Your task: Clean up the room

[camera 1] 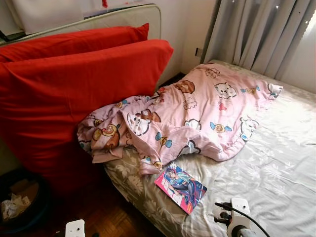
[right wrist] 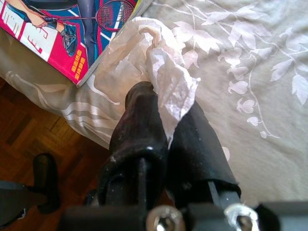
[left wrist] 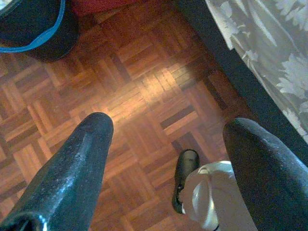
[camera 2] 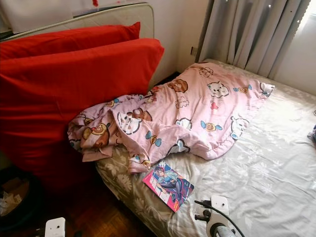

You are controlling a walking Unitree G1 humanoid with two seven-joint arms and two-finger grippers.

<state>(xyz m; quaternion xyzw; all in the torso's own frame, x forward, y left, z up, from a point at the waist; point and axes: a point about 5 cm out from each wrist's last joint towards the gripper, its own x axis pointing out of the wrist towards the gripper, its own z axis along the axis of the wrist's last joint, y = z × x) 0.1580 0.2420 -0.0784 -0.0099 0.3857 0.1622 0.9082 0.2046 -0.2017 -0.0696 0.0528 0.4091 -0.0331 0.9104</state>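
The right gripper [right wrist: 163, 103] has its two black fingers pressed together on a crumpled white tissue [right wrist: 159, 62], which sticks out past the fingertips and is pinched between them. The gripper hangs over the near edge of the bed [camera 1: 276, 173], above the grey sheet with the pale leaf pattern. Just beyond the tissue and a little to one side of the fingers lies a magazine [camera 1: 180, 186] with a pink border and a cartoon figure on the cover; it rests flat on the sheet close to the bed's edge. Further from the gripper, a pink blanket [camera 1: 197, 113] with animal prints lies bunched across the bed, and it touches two large red cushions [camera 1: 74, 94] that stand against a mattress propped upright along the wall. The left gripper [left wrist: 168, 159] is spread wide and holds nothing; it points down at the wooden parquet floor [left wrist: 134, 96], with the side of the bed close to one finger. Ahead of this gripper, on the floor, stands a dark bin [camera 1: 22, 200] with a blue rim, and crumpled paper lies inside it.
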